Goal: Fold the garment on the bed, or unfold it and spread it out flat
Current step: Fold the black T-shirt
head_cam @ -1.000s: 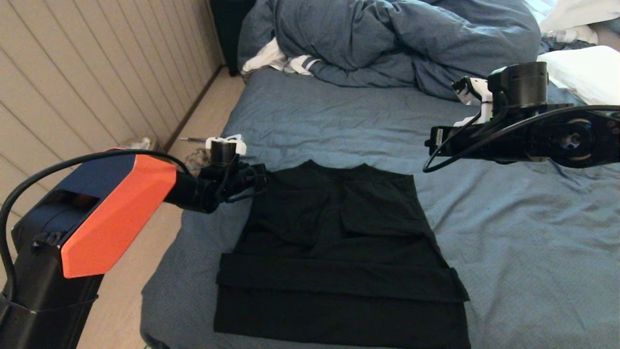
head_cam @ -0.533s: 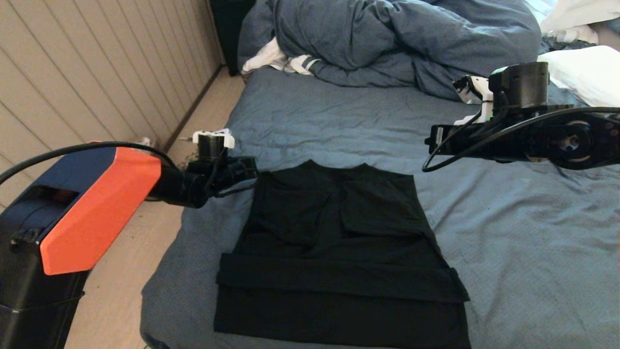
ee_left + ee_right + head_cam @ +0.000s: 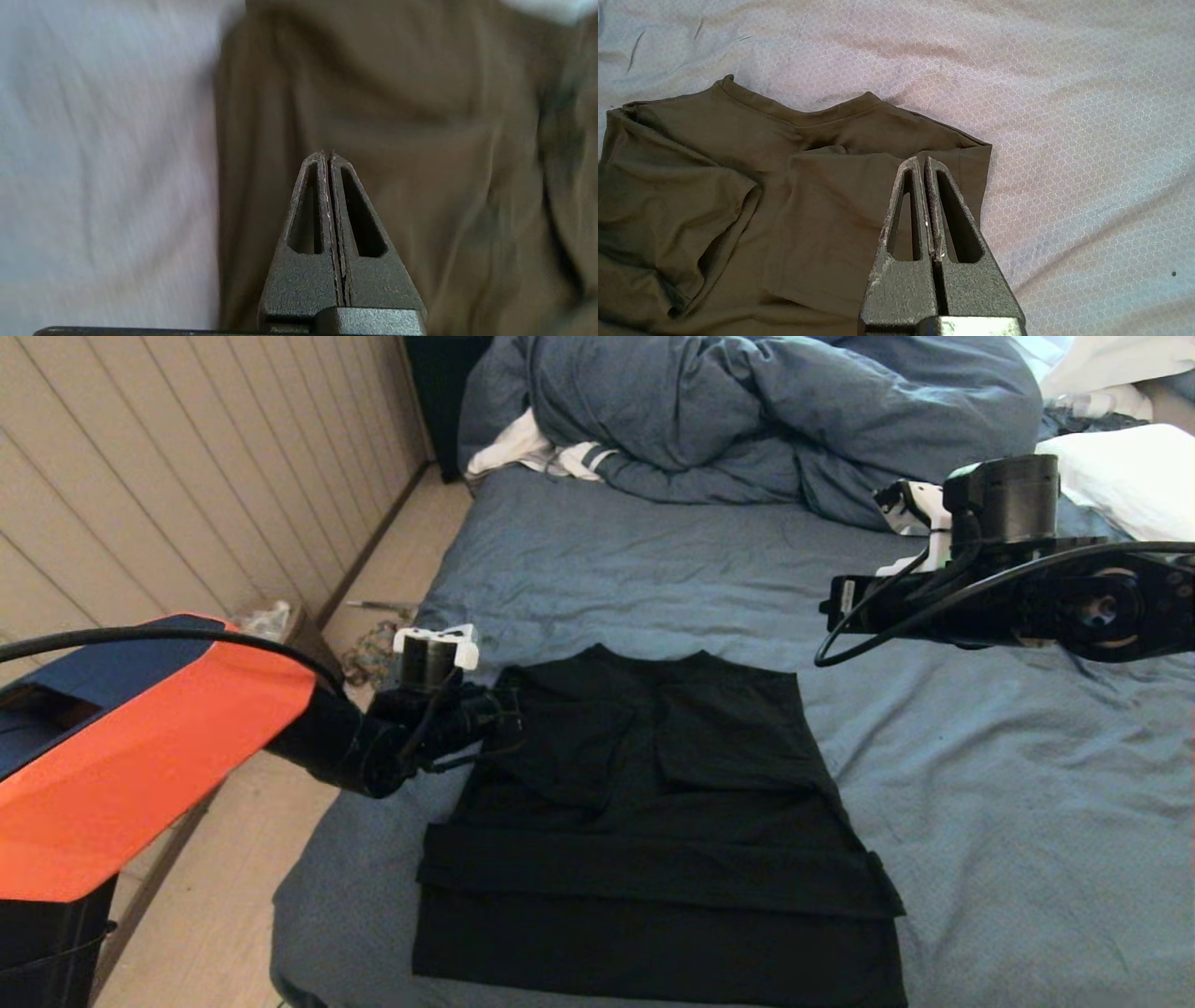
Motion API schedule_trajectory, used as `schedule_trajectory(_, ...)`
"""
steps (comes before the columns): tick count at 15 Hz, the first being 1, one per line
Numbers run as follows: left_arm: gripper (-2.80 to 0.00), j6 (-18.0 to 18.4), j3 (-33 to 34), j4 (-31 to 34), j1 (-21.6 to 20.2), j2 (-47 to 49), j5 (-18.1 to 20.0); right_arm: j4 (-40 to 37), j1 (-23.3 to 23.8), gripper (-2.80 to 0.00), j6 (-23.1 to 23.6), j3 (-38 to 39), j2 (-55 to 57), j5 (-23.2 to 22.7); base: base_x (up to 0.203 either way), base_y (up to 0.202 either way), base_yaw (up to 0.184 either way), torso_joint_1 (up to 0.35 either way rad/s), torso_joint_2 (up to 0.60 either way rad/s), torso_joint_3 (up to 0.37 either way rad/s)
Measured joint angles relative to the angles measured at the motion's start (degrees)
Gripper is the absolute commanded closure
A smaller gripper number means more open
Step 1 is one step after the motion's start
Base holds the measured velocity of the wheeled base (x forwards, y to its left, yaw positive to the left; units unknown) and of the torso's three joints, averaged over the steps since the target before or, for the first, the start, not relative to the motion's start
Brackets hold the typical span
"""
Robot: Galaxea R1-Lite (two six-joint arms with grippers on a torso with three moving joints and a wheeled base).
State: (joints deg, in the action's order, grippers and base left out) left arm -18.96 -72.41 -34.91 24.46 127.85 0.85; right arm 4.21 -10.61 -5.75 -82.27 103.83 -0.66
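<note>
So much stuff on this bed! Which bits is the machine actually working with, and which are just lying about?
Part of the job:
- thin black short-sleeved T-shirt, partly folded
- wide bed with blue-grey sheet
- left tool, shut, at the shirt's shoulder edge

Just lying about:
- bunched blue-grey duvet
- white-and-striped cloth
- white pillow

Bed (image 3: 1008, 821): black garment (image 3: 653, 821) near edge, duvet (image 3: 747, 411) far end.

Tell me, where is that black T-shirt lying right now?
In the head view the black T-shirt lies partly folded on the near part of the bed, between the two arms, its collar pointing toward the bunched duvet; the shut left claw is at its left shoulder.
</note>
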Motion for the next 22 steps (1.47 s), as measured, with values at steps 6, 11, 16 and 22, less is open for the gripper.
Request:
schedule_trajectory(6,0.0,0.2,14.1,-10.1,0.4,-1.6,0.0,0.0,-0.2,0.0,0.0,0.2,-0.1,0.0,0.0,0.0,0.0,0.0,0.0,0.0)
schedule_trajectory(11,0.0,0.3,17.2,-10.6,0.5,-4.0,0.0,0.0,-0.3,0.0,0.0,0.5,-0.4,0.1,0.0,0.0,0.0,0.0,0.0,0.0)
schedule_trajectory(16,0.0,0.1,17.4,-9.6,0.4,-8.0,-0.1,0.0,0.0,0.0,-0.1,0.4,-0.7,0.1,0.0,0.0,0.0,0.0,0.0,0.0)
schedule_trajectory(22,0.0,0.0,19.3,3.1,-1.7,-21.5,1.6,-7.3,2.6,0.0,-3.9,1.6,-1.1,0.1,0.0,0.0,0.0,0.0,0.0,0.0)
